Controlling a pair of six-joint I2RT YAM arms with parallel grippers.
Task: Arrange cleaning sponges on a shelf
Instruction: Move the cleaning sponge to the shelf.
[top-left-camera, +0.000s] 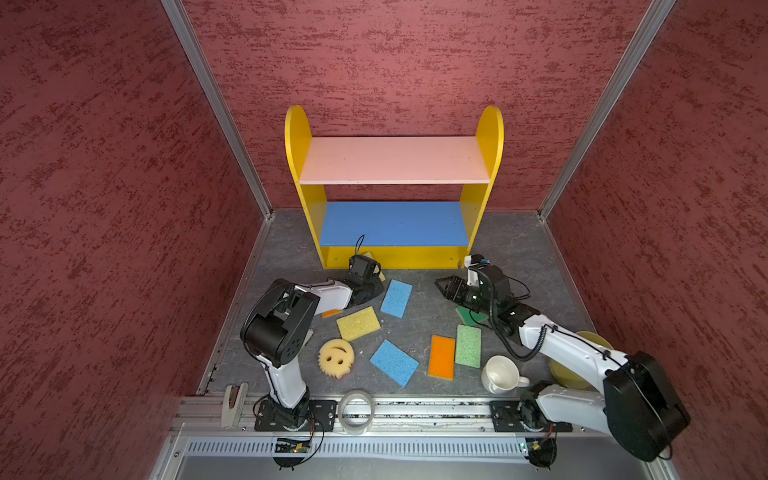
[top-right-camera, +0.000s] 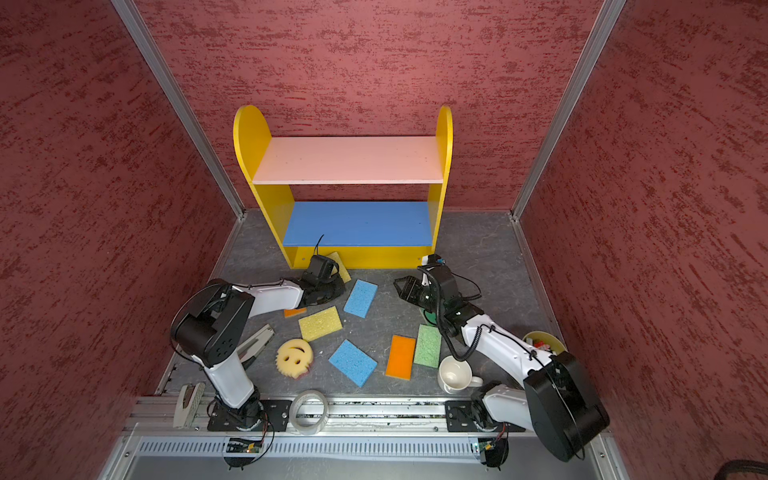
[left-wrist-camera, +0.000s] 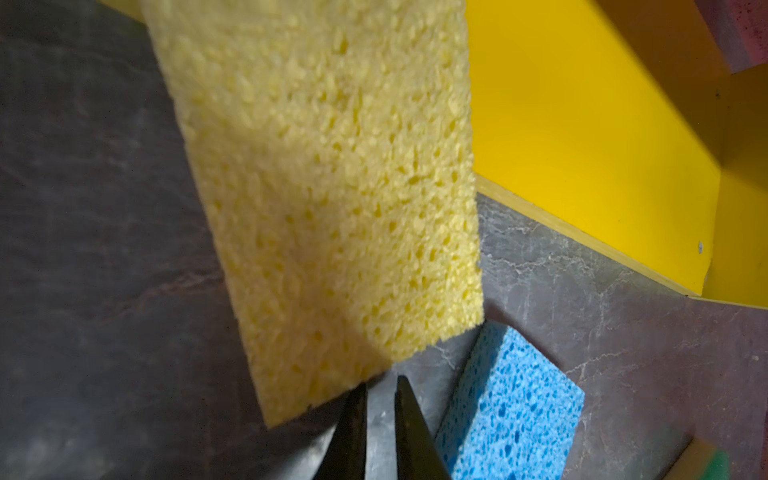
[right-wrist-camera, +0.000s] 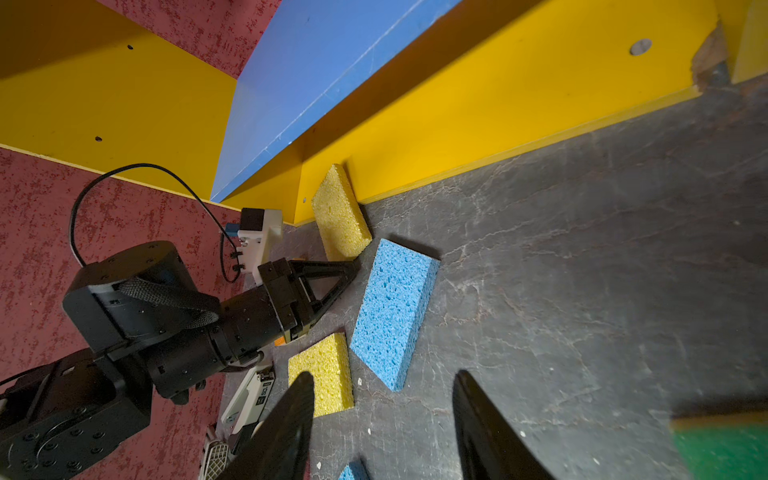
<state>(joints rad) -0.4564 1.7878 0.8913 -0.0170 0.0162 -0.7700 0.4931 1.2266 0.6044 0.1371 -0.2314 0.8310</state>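
Nearest, the white mug (top-left-camera: 500, 373) and tape ring (top-left-camera: 356, 411) sit aside, no part of the job. Beyond them most cleaning sponges, a blue sponge (top-left-camera: 394, 362) among them, lie flat and scattered on the table (top-left-camera: 419, 328), not yet shelved. Farther, right of centre, the right gripper (top-left-camera: 439, 284) hangs with jaws apart and empty, likely keeping clear. Left of it, the left gripper (left-wrist-camera: 381, 384) has its jaws almost together at the near edge of a yellow sponge (right-wrist-camera: 340, 212) leaning on the base of the shelf (top-left-camera: 395, 160). Whether they pinch it, I cannot tell. Every board is bare.
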